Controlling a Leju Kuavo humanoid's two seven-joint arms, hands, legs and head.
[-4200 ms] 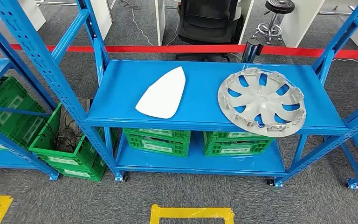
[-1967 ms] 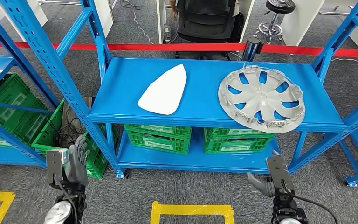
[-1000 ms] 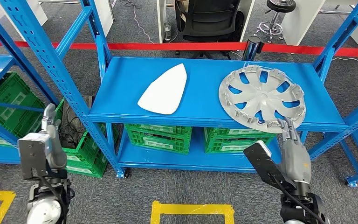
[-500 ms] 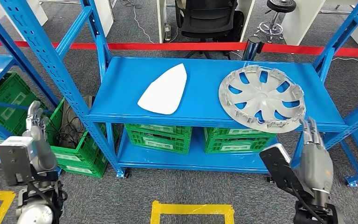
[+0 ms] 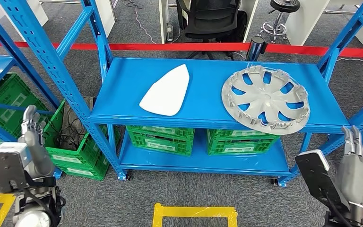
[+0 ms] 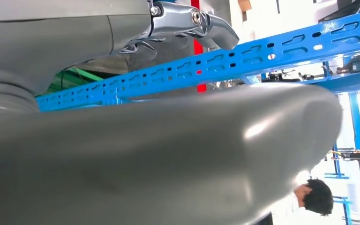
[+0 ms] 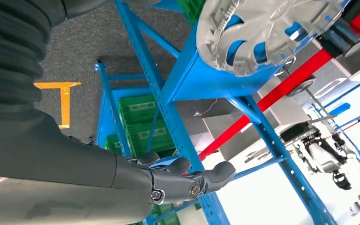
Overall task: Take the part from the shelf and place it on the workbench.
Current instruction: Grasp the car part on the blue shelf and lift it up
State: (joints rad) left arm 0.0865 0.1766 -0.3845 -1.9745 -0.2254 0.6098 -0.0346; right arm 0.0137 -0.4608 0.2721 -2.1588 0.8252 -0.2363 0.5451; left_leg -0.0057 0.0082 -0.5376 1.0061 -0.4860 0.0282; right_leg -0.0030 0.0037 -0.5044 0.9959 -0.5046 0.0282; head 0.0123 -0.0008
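A grey wheel cover (image 5: 265,100) lies on the right of the blue shelf board (image 5: 208,106), its front rim past the board's edge; it shows from above in the right wrist view (image 7: 258,33). A white teardrop-shaped panel (image 5: 166,91) lies left of it. My right hand (image 5: 354,163) is raised below and to the right of the shelf, fingers straight and empty, as its wrist view (image 7: 187,180) confirms. My left hand (image 5: 30,139) is raised at the far left, in front of the blue upright, holding nothing; its thumb (image 6: 168,154) looms large.
Green crates (image 5: 160,141) sit on the lower shelf and more (image 5: 9,111) at the left. A slanted blue upright (image 5: 52,71) stands near my left hand. Red barrier tape (image 5: 179,47), a black chair (image 5: 210,19) and a stool (image 5: 276,19) lie behind. Yellow floor tape (image 5: 194,215) marks the carpet.
Both arms rose from below into view. Over the last second my right hand moved from under the wheel cover's rim out to the right and lower; the left shifted left.
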